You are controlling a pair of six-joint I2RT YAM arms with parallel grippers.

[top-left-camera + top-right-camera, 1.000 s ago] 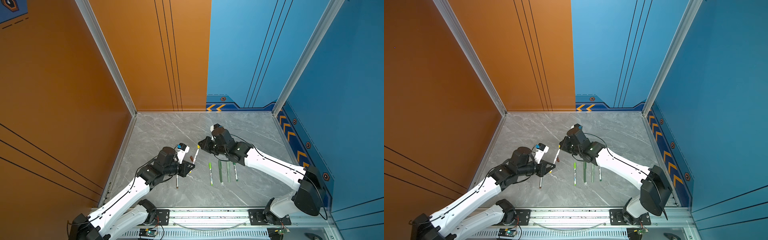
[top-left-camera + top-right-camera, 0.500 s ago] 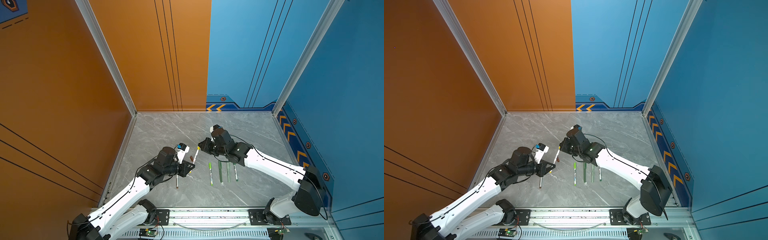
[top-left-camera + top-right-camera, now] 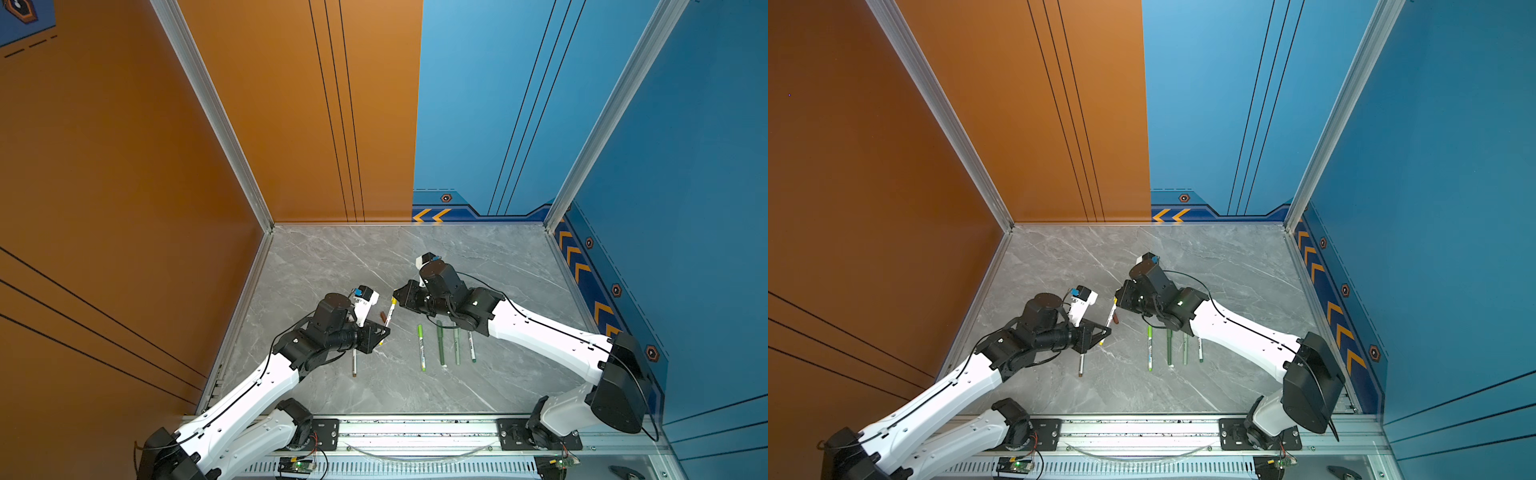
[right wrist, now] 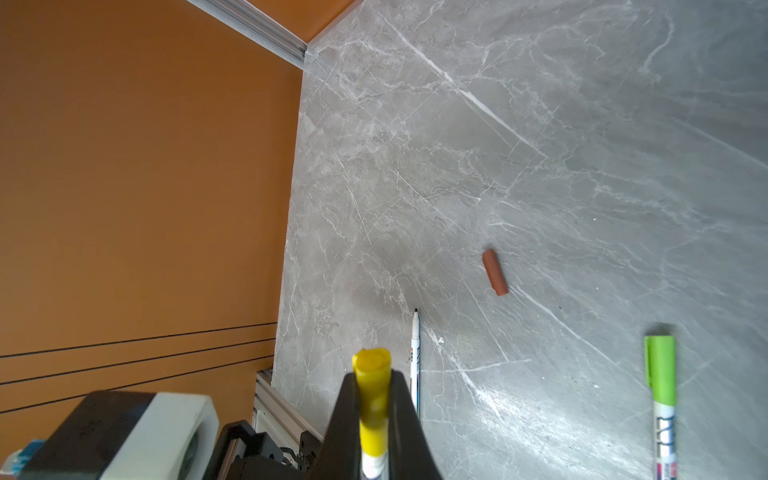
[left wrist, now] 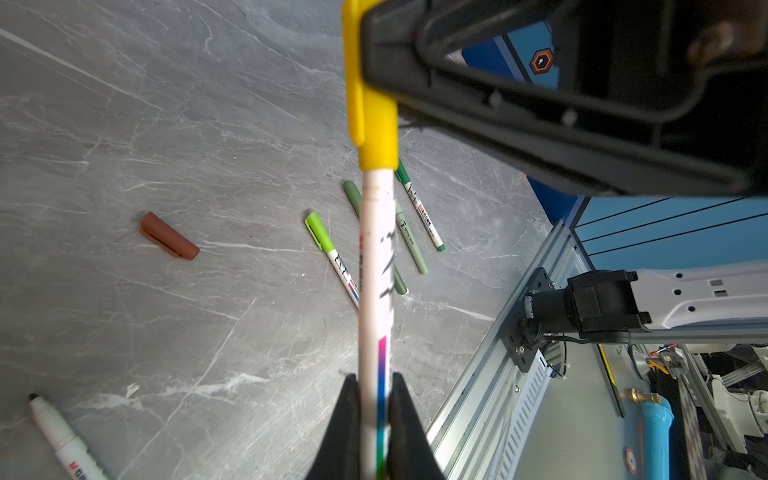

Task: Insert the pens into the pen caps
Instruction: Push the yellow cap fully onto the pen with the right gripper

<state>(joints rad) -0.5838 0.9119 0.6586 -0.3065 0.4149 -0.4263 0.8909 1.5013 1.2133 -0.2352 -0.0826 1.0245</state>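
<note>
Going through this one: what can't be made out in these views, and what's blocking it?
Yellow cap: in the left wrist view its far end is covered by the right gripper and cut by the frame edge.
Uncapped pen: far part under the left gripper in both top views; cut by the frame edge in the left wrist view.
Dark olive pen: middle behind the held pen, left wrist view.

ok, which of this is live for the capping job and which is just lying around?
In play: yellow cap in right hand; white pen in left hand, its end in that cap; brown cap; uncapped pen.
Lying by, look capped: lime pen; dark olive pen; pale sage pen; green-capped pen.
</note>
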